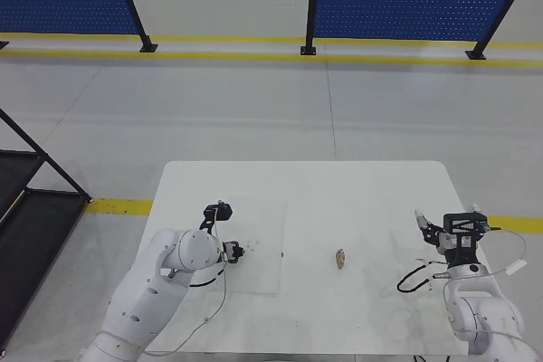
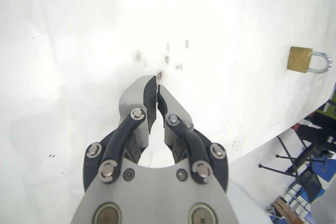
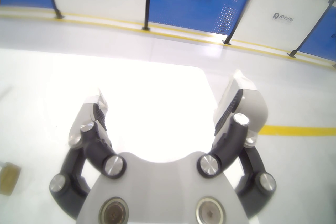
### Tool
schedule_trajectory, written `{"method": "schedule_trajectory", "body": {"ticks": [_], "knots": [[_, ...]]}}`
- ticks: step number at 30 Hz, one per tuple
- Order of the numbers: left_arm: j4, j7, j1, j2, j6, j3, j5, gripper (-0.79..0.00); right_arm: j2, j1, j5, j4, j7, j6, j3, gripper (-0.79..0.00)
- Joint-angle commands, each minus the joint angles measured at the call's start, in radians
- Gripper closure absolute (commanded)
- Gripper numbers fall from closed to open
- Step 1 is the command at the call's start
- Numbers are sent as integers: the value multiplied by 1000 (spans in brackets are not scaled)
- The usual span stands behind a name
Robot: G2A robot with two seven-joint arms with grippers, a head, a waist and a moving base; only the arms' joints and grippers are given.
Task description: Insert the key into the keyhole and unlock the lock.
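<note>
Lock (image 1: 341, 259) is laid flat on the table (image 1: 344, 190), about mid-width and in the near half. A brass body and a silver shackle (image 2: 321, 62) are noted. Both shackle legs are seen seated in the body, so it is read as shut. The lock is placed between the two grippers, well apart from each.

Left gripper (image 2: 158, 78) is held low over the left part of the table, pointed toward the lock. Its pads (image 2: 150, 93) are drawn together on a thin flat piece seen edge-on, taken as the key (image 2: 158, 84). A short end is shown just past the fingertips; more of the key cannot be made out. The key is not yet brought to the lock. Dark smudges (image 2: 167, 59) are seen on the tabletop just ahead of the fingertips. Whether the key end touches the surface cannot be told.

Right gripper (image 3: 169, 93) is held over the right part of the table, near its right edge, pointed toward the far side. Its fingers (image 3: 249, 107) are spread wide, and nothing is held between them. The lock's brass body is caught partly at the edge of the right wrist view.

A black cart (image 1: 23, 217) is stood on the floor to the left of the table. Blue partition panels (image 1: 407, 18) are set up beyond the table, behind a yellow floor line (image 1: 253, 56).
</note>
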State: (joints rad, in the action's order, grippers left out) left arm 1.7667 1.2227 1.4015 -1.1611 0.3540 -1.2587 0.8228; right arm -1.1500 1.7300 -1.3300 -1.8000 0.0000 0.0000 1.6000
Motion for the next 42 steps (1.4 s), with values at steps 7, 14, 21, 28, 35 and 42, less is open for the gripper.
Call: {"method": "schedule_trajectory", "body": {"ticks": [7, 14, 21, 28, 35, 42], "knots": [[86, 48, 14, 7, 53, -13, 24, 0, 0, 0, 0, 0, 0, 0, 0, -785], [224, 64, 65, 18, 46, -51, 34, 0, 0, 0, 0, 0, 0, 0, 0, -785], [285, 10, 140, 17, -30, -197, -329, 0, 0, 0, 0, 0, 0, 0, 0, -785], [153, 89, 182, 27, -247, -351, -713, 0, 0, 0, 0, 0, 0, 0, 0, -785], [-26, 250, 158, 45, -407, -447, -985, 0, 0, 0, 0, 0, 0, 0, 0, -785], [-169, 313, 102, 74, -466, -467, -1175, 0, 0, 0, 0, 0, 0, 0, 0, -785]]}}
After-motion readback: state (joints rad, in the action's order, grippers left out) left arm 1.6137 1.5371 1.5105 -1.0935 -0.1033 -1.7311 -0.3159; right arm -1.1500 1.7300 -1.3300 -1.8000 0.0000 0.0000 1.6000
